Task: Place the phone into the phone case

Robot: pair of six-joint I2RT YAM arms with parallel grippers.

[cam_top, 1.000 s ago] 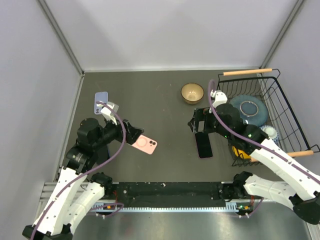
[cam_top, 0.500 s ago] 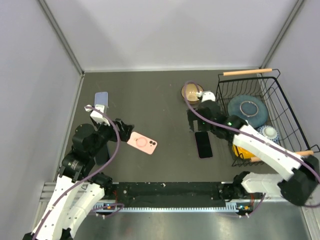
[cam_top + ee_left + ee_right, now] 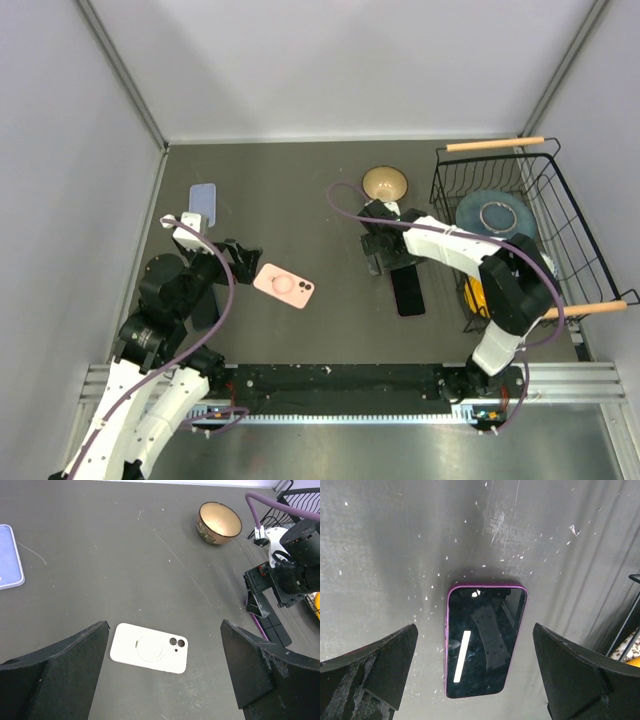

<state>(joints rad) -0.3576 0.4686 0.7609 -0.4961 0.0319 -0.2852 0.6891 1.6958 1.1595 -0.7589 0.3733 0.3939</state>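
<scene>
Since the left arm drew back over the last second: left gripper (image 3: 243,252) now sits apart from the phone case (image 3: 284,286), where earlier its tips were at the case's left end.
Right arm: it has swung round, so its elbow now arches over the basket (image 3: 437,175), while the right gripper (image 3: 387,256) hangs above the far end of the phone (image 3: 408,290).
Phone and case: both lie where they lay before, well apart on the table (image 3: 300,190).
Left gripper: jaws spread wide, holding nothing. In its wrist view the case lies ahead between the fingers (image 3: 60,670), untouched.
Right gripper: jaws spread wide, empty. The phone lies screen up between the fingers (image 3: 370,665), clear of both.
Phone: black screen, purple edge, flat on the table just left of the basket.
Case: pink, back up, with a ring and two lens holes.
Writing: too small to tell.
</scene>
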